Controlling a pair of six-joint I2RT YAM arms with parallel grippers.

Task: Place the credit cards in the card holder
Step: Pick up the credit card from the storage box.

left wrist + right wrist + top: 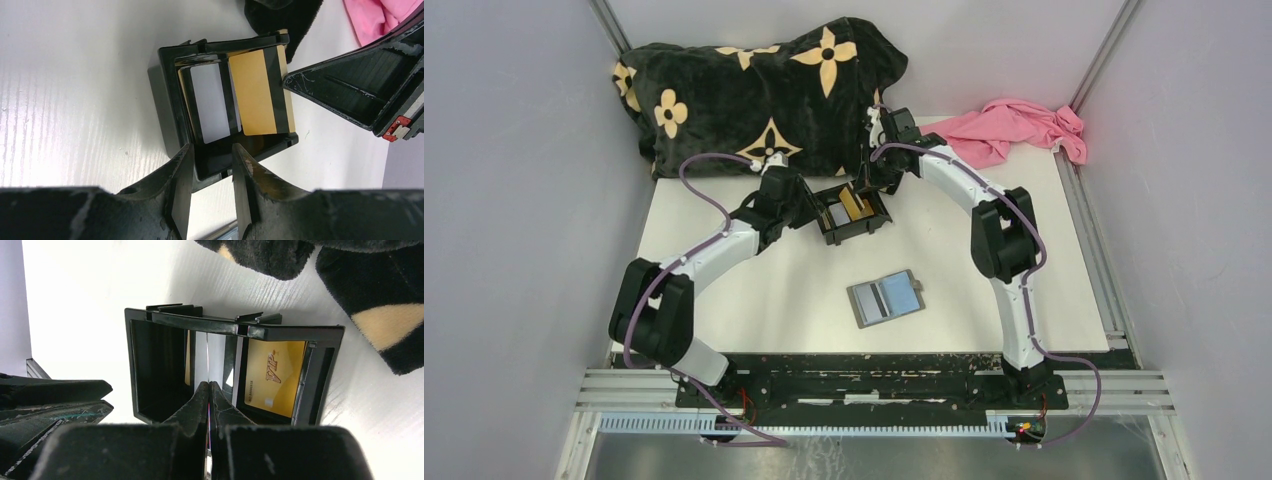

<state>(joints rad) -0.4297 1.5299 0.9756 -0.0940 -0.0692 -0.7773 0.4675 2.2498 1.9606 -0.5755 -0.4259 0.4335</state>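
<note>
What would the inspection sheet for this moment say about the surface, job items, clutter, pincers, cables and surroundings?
Surface: white table, no spills seen.
Job's things: card holder lies open near the middle; gold card and grey-white card stand in the black box.
Clutter: flowered blanket and pink cloth at the far edge.
Grippers: left pincer is part open at the box wall; right pincer is shut on an edge-on card.
Cables: purple cable on each arm, no snag seen.
Surroundings: grey walls, nothing else seen.
</note>
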